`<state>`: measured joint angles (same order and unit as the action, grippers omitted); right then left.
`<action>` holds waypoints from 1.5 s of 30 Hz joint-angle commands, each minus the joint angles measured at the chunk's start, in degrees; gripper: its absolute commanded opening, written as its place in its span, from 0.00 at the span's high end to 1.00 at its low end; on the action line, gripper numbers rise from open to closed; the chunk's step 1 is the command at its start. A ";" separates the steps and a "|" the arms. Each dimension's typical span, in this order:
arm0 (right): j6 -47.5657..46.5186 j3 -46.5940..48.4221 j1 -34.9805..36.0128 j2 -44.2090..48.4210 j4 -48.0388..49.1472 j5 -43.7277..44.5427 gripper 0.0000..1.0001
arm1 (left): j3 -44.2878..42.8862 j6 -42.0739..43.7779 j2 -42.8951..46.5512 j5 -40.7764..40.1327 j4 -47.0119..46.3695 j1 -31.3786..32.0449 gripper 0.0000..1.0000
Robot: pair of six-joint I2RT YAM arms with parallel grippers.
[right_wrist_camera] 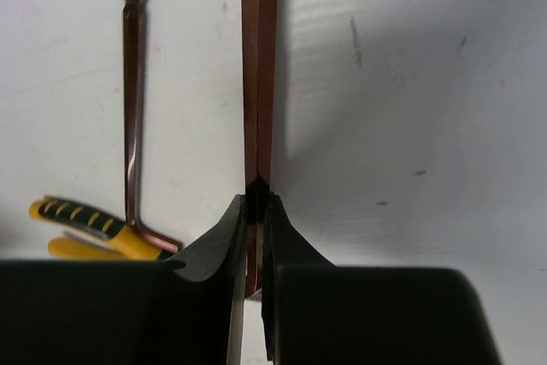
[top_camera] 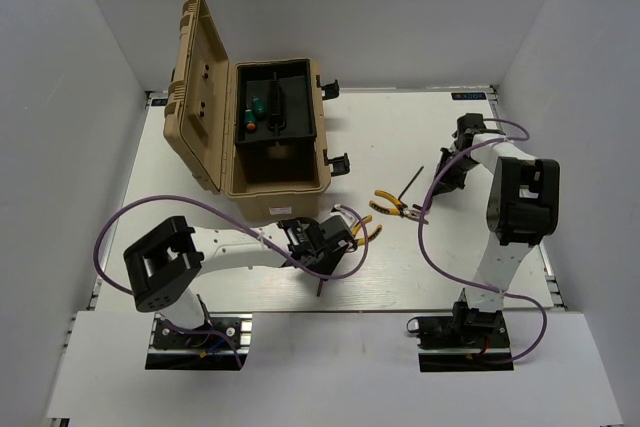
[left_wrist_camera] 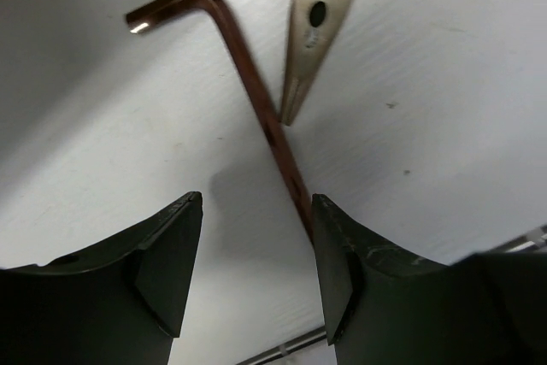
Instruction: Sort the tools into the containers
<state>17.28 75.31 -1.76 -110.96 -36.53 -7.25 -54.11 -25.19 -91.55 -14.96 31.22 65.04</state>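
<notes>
Hex key (right_wrist_camera: 259,83) pinched in right claw (right_wrist_camera: 256,200) — shaft straight out ahead of it; left claw (left_wrist_camera: 255,204) spread over second hex key (left_wrist_camera: 255,96).

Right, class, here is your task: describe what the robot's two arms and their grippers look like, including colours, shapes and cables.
Both arms, left arm and right arm, have smooth white links joined by boxy black joint housings. A thin purple cable loops loosely along each one. The left gripper and right gripper carry matt black, wedge-shaped fingers. Small white markings show.
</notes>
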 commanded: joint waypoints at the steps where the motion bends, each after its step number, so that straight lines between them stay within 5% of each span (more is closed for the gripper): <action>1: -2.50 -0.16 -0.17 5.13 -1.88 -6.37 1.00 | -1.26 -1.70 0.84 2.56 -2.21 1.15 0.35; 9: -5.67 1.42 0.53 9.34 -2.58 -13.58 1.00 | -0.74 -5.65 -3.63 -0.77 -2.22 2.20 0.39; 16: -8.57 6.25 1.67 13.57 -4.50 -16.92 1.00 | -1.26 -7.59 -8.38 -1.56 -2.22 2.20 0.58; 20: -11.30 16.75 5.61 13.05 -6.87 -19.82 1.00 | -1.79 -7.59 -8.91 -1.56 -1.70 2.20 0.73; 29: -16.84 45.15 18.10 -1.07 -7.50 -30.99 1.00 | -1.26 -11.19 -8.91 -1.04 0.06 3.26 0.73; 33: -18.95 53.25 23.63 -6.70 -0.68 -31.77 1.00 | -2.40 -11.72 -8.91 -1.04 1.38 3.26 0.73; 45: 2.93 61.26 29.97 -18.85 23.79 -24.23 1.00 | -5.75 -14.53 -11.28 -1.65 3.41 5.01 0.69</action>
<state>12.64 130.52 27.22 -130.19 -23.57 -33.61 -60.53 -37.98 -100.55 -18.09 31.92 68.69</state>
